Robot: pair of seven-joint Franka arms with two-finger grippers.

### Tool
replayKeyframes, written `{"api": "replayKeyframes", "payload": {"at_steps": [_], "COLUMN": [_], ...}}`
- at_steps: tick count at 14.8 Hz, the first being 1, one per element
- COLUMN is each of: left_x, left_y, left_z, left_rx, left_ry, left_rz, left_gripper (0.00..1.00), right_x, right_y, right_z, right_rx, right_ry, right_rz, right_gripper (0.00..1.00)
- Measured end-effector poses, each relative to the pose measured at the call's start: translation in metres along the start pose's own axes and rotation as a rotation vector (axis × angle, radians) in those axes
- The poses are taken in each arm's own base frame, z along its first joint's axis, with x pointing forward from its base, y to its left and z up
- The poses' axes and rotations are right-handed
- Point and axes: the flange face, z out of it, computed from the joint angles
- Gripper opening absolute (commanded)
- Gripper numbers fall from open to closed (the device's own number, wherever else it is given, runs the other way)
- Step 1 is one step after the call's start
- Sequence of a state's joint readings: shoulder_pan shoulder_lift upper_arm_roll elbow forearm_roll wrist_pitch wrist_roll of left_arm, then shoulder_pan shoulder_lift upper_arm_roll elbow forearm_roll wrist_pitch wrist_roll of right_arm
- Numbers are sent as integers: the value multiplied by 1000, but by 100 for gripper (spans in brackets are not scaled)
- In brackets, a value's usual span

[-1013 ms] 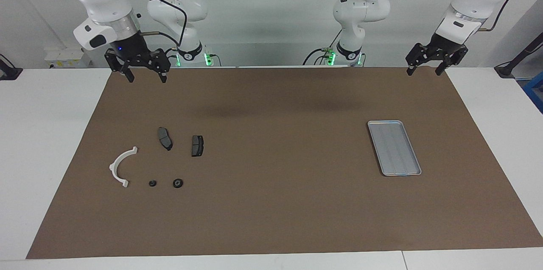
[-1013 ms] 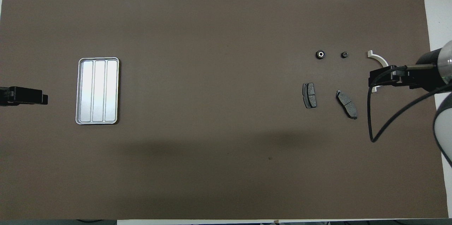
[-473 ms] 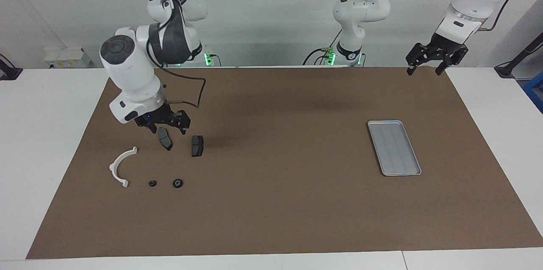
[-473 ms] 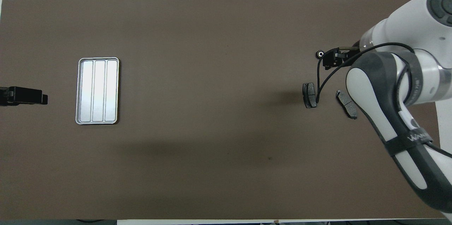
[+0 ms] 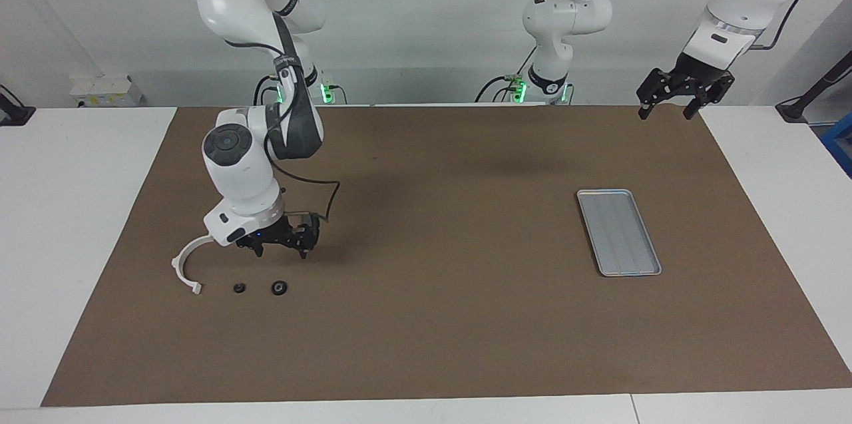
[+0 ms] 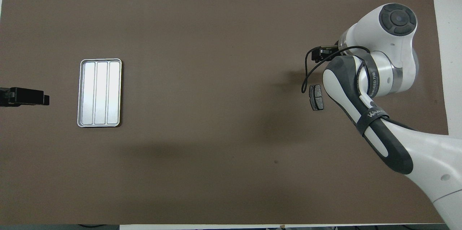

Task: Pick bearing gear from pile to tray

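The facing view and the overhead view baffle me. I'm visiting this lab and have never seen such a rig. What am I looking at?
Two white robot arms with two-finger grippers stand at a table. One picture faces them from across the table. The other looks down from above their own end.

On the brown mat lie a white half-ring bracket, two small black round pieces and a dark brake pad. A silver tray lies toward the left arm's end.

The right gripper hangs open over the small parts and holds nothing. The left gripper waits, open, over the mat's edge.
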State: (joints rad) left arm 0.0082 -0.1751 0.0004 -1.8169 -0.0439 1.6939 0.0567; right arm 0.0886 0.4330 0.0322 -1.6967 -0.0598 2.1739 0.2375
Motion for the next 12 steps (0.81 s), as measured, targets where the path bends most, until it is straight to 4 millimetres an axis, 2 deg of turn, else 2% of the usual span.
{"api": "replayKeyframes", "payload": {"at_steps": [4, 7, 9, 12], "left_x": [0, -3, -5, -5], "left_y": [1, 1, 2, 4], "left_z": [10, 11, 12, 17], "left_rx": [2, 2, 2, 3], "left_ry": [25, 25, 24, 34], "left_rz": [1, 1, 3, 7], "left_gripper": [100, 100, 100, 100], "right_x": [19, 24, 26, 31], "right_y": [12, 20, 19, 18], "right_z": [45, 68, 76, 69], "right_rx": [-12, -12, -10, -6], "right_ry": [-6, -4, -2, 14], "right_rz": [33, 74, 105, 141], "right_gripper": [100, 100, 100, 99]}}
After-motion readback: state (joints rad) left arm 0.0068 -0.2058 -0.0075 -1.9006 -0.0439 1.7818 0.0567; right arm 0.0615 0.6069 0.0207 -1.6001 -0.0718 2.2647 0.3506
